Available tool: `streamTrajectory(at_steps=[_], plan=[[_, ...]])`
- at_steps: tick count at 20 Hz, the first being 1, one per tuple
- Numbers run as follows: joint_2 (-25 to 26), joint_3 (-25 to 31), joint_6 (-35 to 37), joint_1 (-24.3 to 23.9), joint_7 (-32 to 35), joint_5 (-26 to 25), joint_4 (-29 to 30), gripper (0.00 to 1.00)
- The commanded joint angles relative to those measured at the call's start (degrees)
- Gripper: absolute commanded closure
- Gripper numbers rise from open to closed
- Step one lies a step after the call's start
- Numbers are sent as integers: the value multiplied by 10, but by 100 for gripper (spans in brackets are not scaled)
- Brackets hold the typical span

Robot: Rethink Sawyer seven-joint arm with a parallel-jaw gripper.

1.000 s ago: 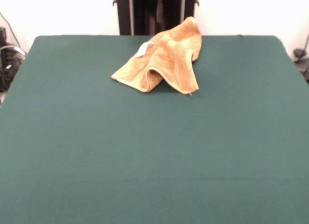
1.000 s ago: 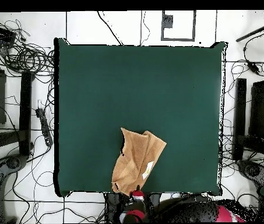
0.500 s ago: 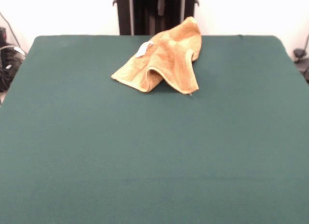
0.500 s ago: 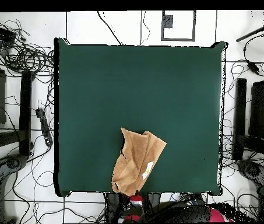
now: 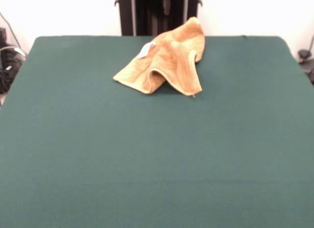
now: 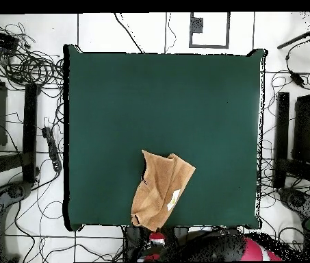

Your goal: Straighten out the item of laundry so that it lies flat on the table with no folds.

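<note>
The orange-tan towel (image 5: 167, 58) lies crumpled on the dark green table (image 5: 157, 154), at its far edge by the pedestal. One part is humped up and one flap is folded over. Its white tag (image 5: 145, 50) faces up. In the overhead view the towel (image 6: 161, 190) lies at the table's (image 6: 164, 103) bottom edge, with one corner reaching that edge. The arm is drawn back. Only a small red part of the gripper (image 6: 157, 238) shows from overhead, just beyond the table edge below the towel and apart from it. The front view shows a gripper finger at the top.
The black pedestal (image 5: 157, 12) stands behind the towel. Cables (image 6: 27, 65) and black stands (image 6: 280, 137) lie on the floor round the table. The red and black arm (image 6: 239, 250) is bunched at the overhead view's bottom.
The red end of the arm has drawn back: it has left the top of the front view and slid lower in the overhead view. The towel has not moved.
</note>
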Motion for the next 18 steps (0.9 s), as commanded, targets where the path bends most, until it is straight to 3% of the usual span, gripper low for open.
streamTrajectory(at_steps=[1, 4, 6, 12, 18], plan=[[93, 25, 39, 19, 37, -26, -99, 0], [81, 10, 44, 55, 12, -20, -102, 0], [78, 16, 76, 50, -7, -33, -106, 0], [25, -46, 118, 114, -87, -64, -123, 0], [-3, -87, 174, 159, -140, -167, -162, 0]])
